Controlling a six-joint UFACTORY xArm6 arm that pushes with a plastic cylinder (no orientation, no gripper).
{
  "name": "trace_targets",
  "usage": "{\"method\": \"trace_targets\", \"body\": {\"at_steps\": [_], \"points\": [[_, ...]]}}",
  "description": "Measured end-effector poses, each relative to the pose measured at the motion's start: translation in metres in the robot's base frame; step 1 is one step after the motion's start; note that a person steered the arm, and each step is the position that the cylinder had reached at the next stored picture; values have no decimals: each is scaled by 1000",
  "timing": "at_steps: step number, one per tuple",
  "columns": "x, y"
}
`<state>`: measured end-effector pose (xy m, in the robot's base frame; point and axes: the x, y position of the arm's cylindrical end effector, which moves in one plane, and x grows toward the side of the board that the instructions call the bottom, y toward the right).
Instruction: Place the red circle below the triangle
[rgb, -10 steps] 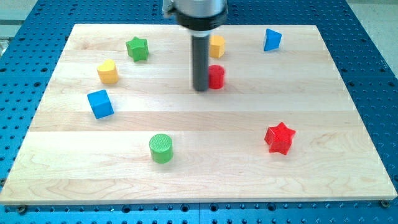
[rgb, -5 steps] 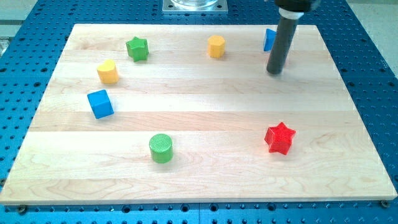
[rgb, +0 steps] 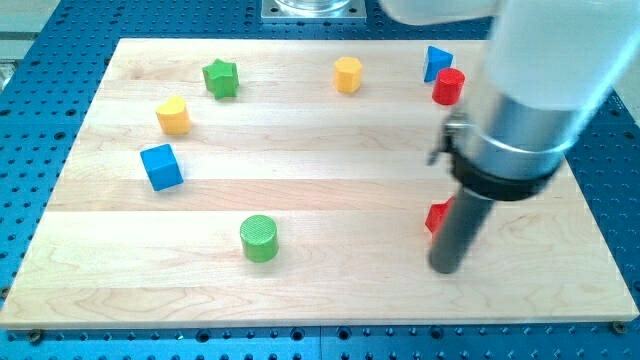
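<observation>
The red circle (rgb: 448, 86) stands near the view's top right, just below and right of the blue triangle (rgb: 435, 62), touching or nearly touching it. My rod comes down from the large arm body at the view's right. My tip (rgb: 444, 268) is moving low over the board at the lower right, far below the red circle. It sits just below the red star (rgb: 435, 216), which the rod mostly hides.
A yellow hexagon (rgb: 347, 74) and a green star (rgb: 221, 77) lie along the top. A yellow heart (rgb: 173, 116) and a blue cube (rgb: 161, 166) lie at the left. A green circle (rgb: 259, 238) sits at the lower middle. The wooden board (rgb: 320, 190) has blue perforated table around it.
The red circle went from the board's upper middle to beside the blue triangle. My tip swept right with it, then moved down to the red star at the lower right.
</observation>
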<state>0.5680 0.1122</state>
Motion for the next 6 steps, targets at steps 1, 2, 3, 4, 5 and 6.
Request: {"method": "trace_targets", "body": {"at_steps": [1, 2, 3, 4, 5, 6], "points": [[-15, 5], [-38, 26], [-32, 34], [-32, 50], [-82, 50], [-96, 58]]}}
